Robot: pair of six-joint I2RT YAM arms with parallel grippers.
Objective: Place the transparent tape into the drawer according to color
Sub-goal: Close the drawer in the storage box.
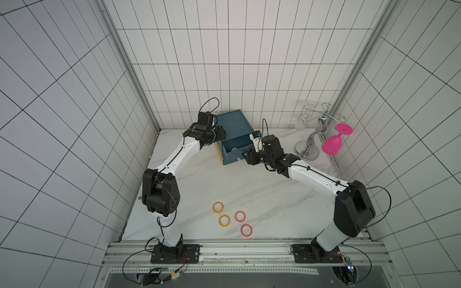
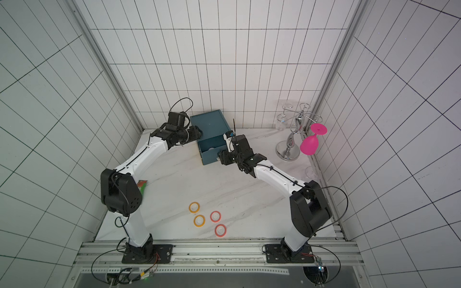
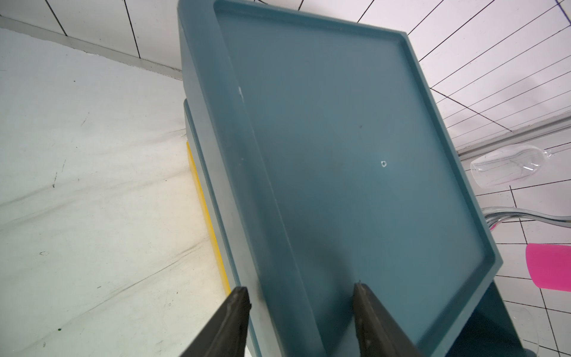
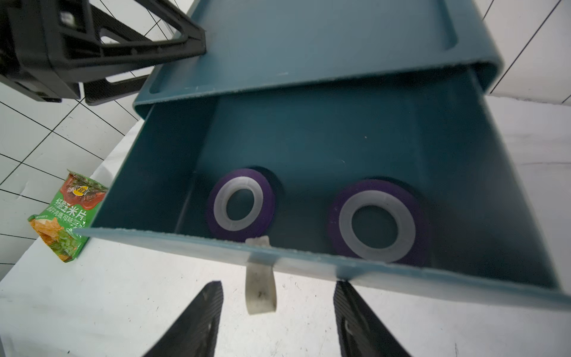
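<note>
Right wrist: flat purple tape rolls (image 4: 241,204), ribbed pale cores.

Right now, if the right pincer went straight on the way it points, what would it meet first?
Probably the small pale pull tab between the right pincer fingers, then the open dark teal drawer's front wall; depth is unclear.

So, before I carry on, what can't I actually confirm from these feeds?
- Lower drawers of the cabinet: their fronts and contents are hidden beneath the open top drawer in every view.
- Left claw: its tips straddle the cabinet's top rim, but the frame edge cuts off the fingers; contact is unclear.
- Right claw: the pull tab hangs between its fingers, apparently ungripped; in the top right view the claw partly hides it.
- Snack packet: mostly hidden behind the left arm in a top view.
</note>
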